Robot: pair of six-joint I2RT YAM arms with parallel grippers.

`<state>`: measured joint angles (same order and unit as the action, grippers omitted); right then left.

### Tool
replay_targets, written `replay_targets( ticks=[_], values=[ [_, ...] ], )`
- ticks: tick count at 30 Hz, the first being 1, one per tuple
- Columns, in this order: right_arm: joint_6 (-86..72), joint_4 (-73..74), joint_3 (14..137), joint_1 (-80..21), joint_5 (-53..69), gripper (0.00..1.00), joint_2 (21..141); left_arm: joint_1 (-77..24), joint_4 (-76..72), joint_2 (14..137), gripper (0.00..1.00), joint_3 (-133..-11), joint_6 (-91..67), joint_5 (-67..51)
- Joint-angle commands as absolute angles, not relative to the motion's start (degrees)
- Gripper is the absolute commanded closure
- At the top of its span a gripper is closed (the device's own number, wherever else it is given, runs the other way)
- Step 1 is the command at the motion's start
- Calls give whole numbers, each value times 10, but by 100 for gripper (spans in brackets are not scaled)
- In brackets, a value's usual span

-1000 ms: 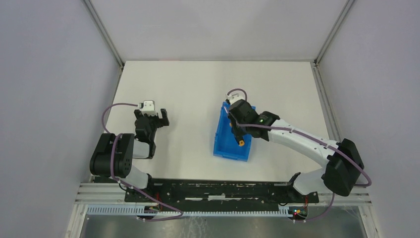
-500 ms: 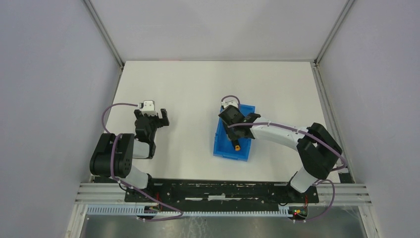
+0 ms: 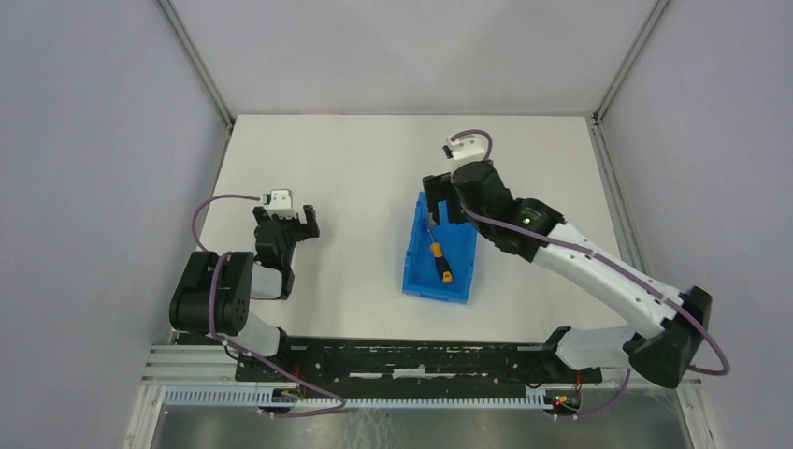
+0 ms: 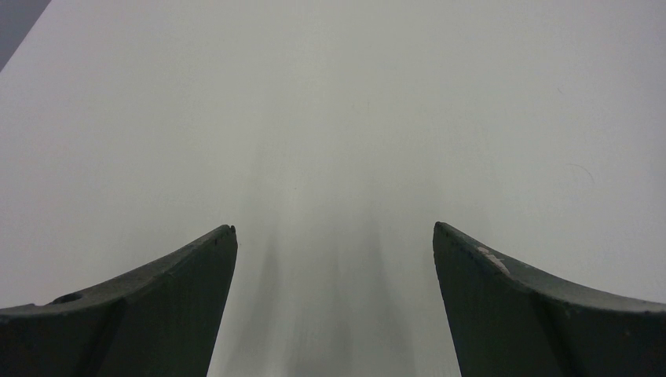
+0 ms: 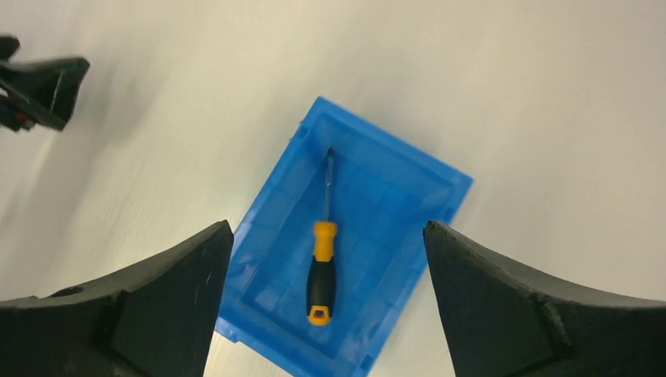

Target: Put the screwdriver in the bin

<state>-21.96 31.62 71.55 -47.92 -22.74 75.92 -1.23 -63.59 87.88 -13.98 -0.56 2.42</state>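
Note:
The screwdriver, with its orange-and-black handle, lies flat on the floor of the blue bin. Nothing touches it. In the right wrist view the screwdriver points its thin shaft toward the far wall of the bin. My right gripper hangs open above the bin's far end, and in its own view the right gripper has its jaws wide apart with nothing between them. My left gripper stands open over the bare table on the left, well away from the bin; its own view shows only table.
The white table is walled in by grey panels on three sides. The left gripper's dark fingers show at the top left of the right wrist view. The arm bases and a cable rail run along the near edge.
The right gripper has opened and let go of the screwdriver, which now lies in the bin. The right arm has lifted and drawn back toward the bin's far end. The left arm is still.

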Motion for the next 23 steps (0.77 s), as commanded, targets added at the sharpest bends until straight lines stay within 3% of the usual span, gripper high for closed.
replay_targets(
  ticks=[1, 8, 14, 23],
  values=[
    [-157, 304, 683, -434, -257, 2, 671, -10, -663, 878, 0, -145, -15, 22],
    [-86, 90, 397, -289, -316, 2, 504, -10, -663, 879, 0, -145, -15, 22],
    [-86, -28, 219, -275, -351, 2, 435, -10, -663, 879, 0, -145, -15, 22],
    [-126, -38, 160, -275, -352, 2, 419, -10, -663, 879, 0, -145, -15, 22]
  ],
)
